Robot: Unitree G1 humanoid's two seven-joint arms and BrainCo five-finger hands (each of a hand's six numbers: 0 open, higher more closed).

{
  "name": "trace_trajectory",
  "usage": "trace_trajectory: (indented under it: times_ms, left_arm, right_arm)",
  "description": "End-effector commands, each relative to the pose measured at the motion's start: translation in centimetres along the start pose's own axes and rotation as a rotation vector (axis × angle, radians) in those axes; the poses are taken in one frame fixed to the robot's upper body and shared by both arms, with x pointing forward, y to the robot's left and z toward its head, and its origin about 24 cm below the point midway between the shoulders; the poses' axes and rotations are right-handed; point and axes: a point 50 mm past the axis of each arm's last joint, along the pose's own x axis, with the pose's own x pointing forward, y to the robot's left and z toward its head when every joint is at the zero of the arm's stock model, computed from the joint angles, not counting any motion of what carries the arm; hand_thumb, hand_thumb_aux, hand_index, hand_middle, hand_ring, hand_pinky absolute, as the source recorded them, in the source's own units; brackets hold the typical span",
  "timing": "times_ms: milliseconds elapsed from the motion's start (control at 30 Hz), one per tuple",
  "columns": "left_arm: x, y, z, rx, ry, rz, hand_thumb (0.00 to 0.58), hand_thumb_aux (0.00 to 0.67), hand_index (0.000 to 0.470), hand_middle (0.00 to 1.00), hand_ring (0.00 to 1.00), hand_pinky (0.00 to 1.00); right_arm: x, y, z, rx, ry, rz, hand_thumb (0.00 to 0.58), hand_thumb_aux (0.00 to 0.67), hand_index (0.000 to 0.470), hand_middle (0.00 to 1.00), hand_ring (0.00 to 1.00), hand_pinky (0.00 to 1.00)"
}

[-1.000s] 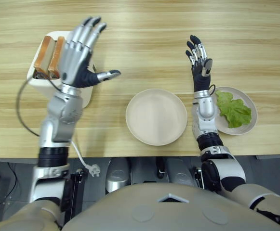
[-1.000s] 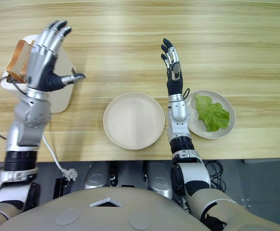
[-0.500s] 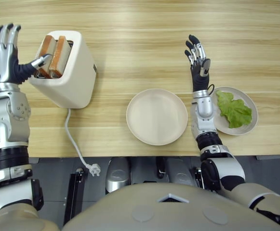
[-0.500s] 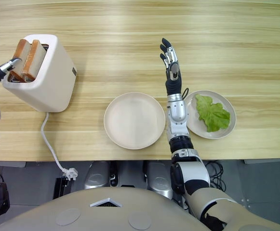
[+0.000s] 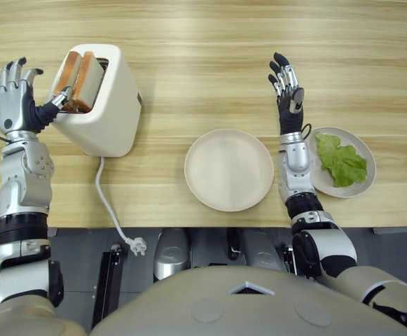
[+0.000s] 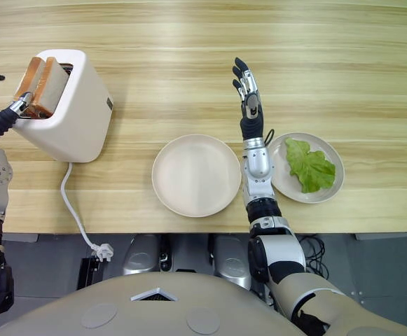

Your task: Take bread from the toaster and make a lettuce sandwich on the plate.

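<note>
Left hand (image 5: 14,98) is hovering open beside the toast slices (image 5: 77,70) in the toaster (image 5: 108,105): light, stiff, crumbly, so pinch their exposed tops gently.

I can read no words, numbers or signs anywhere on my feed. The nearest thing to a label is a small dark mark (image 6: 109,103) on the side wall of the toaster (image 6: 77,126) (too small for me to make out any letters).
</note>
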Motion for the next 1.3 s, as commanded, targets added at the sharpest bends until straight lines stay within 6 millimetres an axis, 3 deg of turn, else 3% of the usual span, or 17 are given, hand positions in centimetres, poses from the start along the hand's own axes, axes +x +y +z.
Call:
trace_trajectory:
  times_ms: [33,167,467,600,633,967,1100,1300]
  left_arm:
    - [0.0,-0.3,0.1,0.007,0.005,-0.027,0.58,0.67,0.46,0.0,0.0,0.0]
    - [0.3,-0.2,0.2,0.005,0.015,-0.019,0.58,0.67,0.46,0.0,0.0,0.0]
    - [0.2,-1.5,2.5,-0.057,-0.056,-0.05,0.58,0.67,0.46,0.0,0.0,0.0]
    - [0.5,0.0,2.9,-0.081,-0.08,0.022,0.58,0.67,0.46,0.0,0.0,0.0]
    - [0.7,0.7,3.0,-0.083,-0.087,0.054,0.58,0.67,0.46,1.0,1.0,1.0]
    - [1.6,8.2,5.8,-0.077,-0.198,0.377,0.58,0.67,0.46,1.0,1.0,1.0]
    - [1.4,9.4,7.4,-0.107,-0.254,0.439,0.58,0.67,0.46,1.0,1.0,1.0]
    - [0.3,10.8,11.9,-0.232,-0.444,0.459,0.58,0.67,0.46,1.0,1.0,1.0]
  right_arm:
    - [-0.1,-0.1,-0.1,-0.003,0.007,-0.002,0.0,0.0,0.0,0.0,0.0,0.0]
    - [-0.1,-0.1,-0.1,-0.004,0.007,-0.002,0.0,0.0,0.0,0.0,0.0,0.0]
    - [0.0,0.1,-0.2,-0.005,0.007,0.003,0.0,0.0,0.0,0.0,0.0,0.0]
    - [0.0,0.2,-0.1,-0.007,0.007,0.006,0.0,0.0,0.0,0.0,0.0,0.0]
    - [0.0,0.2,-0.1,-0.007,0.007,0.006,0.0,0.0,0.0,0.0,0.0,0.0]
    - [0.0,0.1,0.1,-0.009,-0.011,-0.012,0.0,0.0,0.0,0.0,0.0,0.0]
    - [0.2,-0.1,0.1,-0.011,-0.013,-0.019,0.0,0.0,0.0,0.0,0.0,0.0]
    - [0.9,-1.4,0.9,-0.055,-0.066,-0.072,0.0,0.0,0.0,0.0,0.0,0.0]
